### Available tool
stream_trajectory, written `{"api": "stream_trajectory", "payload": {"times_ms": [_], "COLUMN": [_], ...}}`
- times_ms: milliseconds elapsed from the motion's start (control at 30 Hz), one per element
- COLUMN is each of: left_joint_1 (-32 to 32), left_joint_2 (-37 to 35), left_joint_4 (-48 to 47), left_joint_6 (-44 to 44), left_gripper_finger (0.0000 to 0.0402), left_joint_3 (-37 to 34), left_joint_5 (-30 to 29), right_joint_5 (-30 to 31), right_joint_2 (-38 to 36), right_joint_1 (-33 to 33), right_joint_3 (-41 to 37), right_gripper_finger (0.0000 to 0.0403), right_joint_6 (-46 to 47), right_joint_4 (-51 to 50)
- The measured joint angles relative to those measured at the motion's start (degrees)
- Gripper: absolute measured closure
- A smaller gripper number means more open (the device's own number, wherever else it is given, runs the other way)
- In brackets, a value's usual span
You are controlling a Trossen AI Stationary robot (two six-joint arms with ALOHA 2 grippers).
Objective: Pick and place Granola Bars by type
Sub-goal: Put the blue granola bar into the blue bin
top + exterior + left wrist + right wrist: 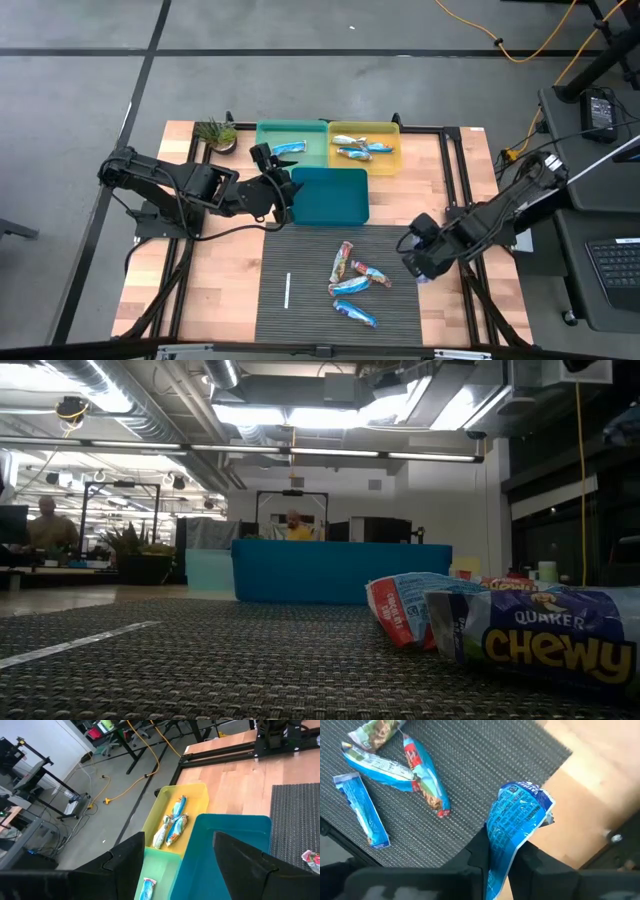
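Note:
Several granola bars lie on the dark mat [340,270]: a multicoloured one [343,259], a red-and-blue one [371,274] and two blue ones [349,287] [356,313]. The yellow tray [392,165] holds a few bars [360,147]. In the green tray [268,135] lies one blue bar [290,147]. My left gripper [279,174] [182,870] hovers open over the green and teal trays. My right gripper [416,263] [506,862], at the mat's right edge, is shut on a blue bar [516,822]. My right gripper pinches the blue bar between its two fingers [479,851] near one end of the wrapper [501,854]. The rest of the bar sticks out past the fingertips, lifted clear of the mat, its free crimped end [532,795] over the wooden table.
A teal tray [330,196] [340,572] stands before the green and yellow ones. A thin white stick [287,290] lies on the mat's left part. A small plant [216,133] sits at the far left corner. Bars [545,630] lie close to the low camera.

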Motion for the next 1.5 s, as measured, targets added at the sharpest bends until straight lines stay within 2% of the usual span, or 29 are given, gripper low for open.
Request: {"api": "stream_trajectory", "payload": {"times_ms": [233,433,767,967,1067,1267,1500], "left_joint_1": [0.0,0.0,0.65,0.81,0.81,0.79,0.79], "left_joint_2": [0.0,0.0,0.0,0.0,0.0,0.0,0.0], "left_joint_4": [-0.02,0.0,0.68,0.7,0.72,0.74,0.75], "left_joint_6": [-0.74,-1.9,-3.27,-7.59,-9.4,-10.05,-11.07], "left_gripper_finger": [0.0174,0.0174,0.0174,0.0174,0.0174,0.0174,0.0174], "left_joint_3": [0.0,0.0,0.0,0.0,0.0,0.0,0.0], "left_joint_5": [-0.16,-0.2,-2.13,-2.45,-2.45,-3.15,-3.82], "right_joint_5": [1.97,1.72,-8.56,-17.94,-18.97,-18.94,-18.92], "right_joint_2": [-4.75,-7.75,-8.47,-8.38,-6.61,1.18,10.37], "right_joint_1": [-5.85,-16.55,-36.65,-46.87,-50.7,-55.79,-57.34], "right_joint_3": [0.0,0.0,-0.02,0.14,3.35,15.08,24.84], "right_gripper_finger": [0.0348,0.0348,0.0348,0.0348,0.0347,0.0347,0.0347], "right_joint_6": [-11.24,-28.71,-61.3,-72.72,-77.85,-87.92,-95.28], "right_joint_4": [-0.76,-0.54,9.99,15.73,13.98,9.36,8.26]}}
